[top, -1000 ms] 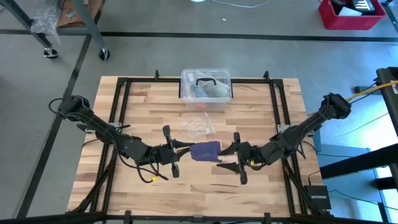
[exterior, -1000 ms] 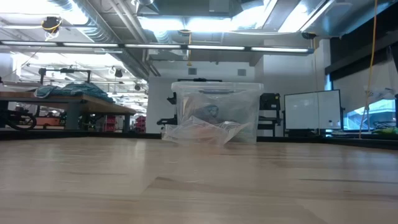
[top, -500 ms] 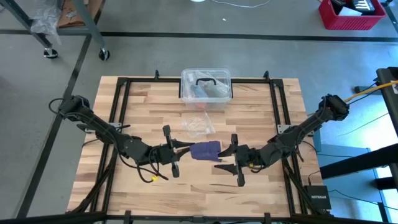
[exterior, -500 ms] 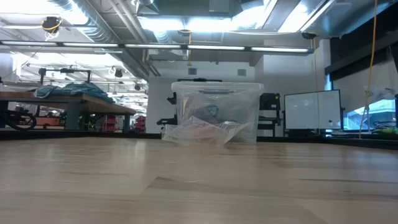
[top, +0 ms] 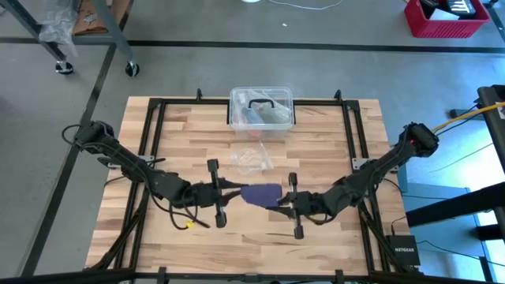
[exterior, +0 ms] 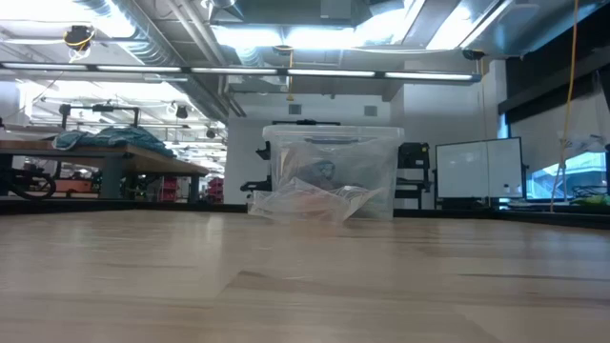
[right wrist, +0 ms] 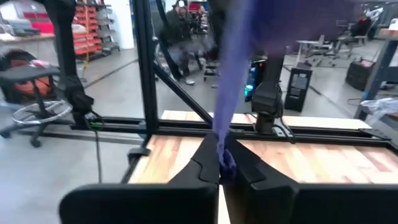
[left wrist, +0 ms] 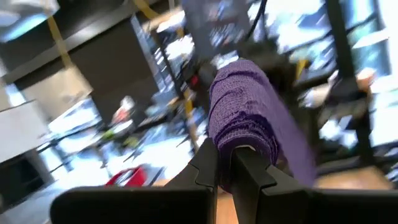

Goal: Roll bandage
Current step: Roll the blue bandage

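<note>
The bandage (top: 261, 193) hangs gathered between the two pincers, just in front of the wrapper (top: 251, 158) and above the middle of the table (top: 331, 134). The left pincer (top: 234, 189) is clamped on its rolled end; in the left wrist view the purple roll (left wrist: 239, 124) sits fat above the closed fingers (left wrist: 249, 171). The right pincer (top: 282, 207) is clamped on the loose tail, which in the right wrist view runs as a thin strip (right wrist: 229, 93) up from the closed fingers (right wrist: 214, 165).

The step in hand looks like another wrap of the roll. To do it well, the right pincer should hold the tail lightly taut and in line with the roll, so each turn lands square on the last (slack would let the layers slide sideways into a cone). The left should turn the roll without loosening its bite. The fabric is soft, so a hard pull could drag the roll out of the left pincer.

Counted: one bandage, two pincers, one wrapper, and one clear box (top: 262, 108) beyond the wrapper, at the table's far edge. The low view shows only the box and wrapper.
</note>
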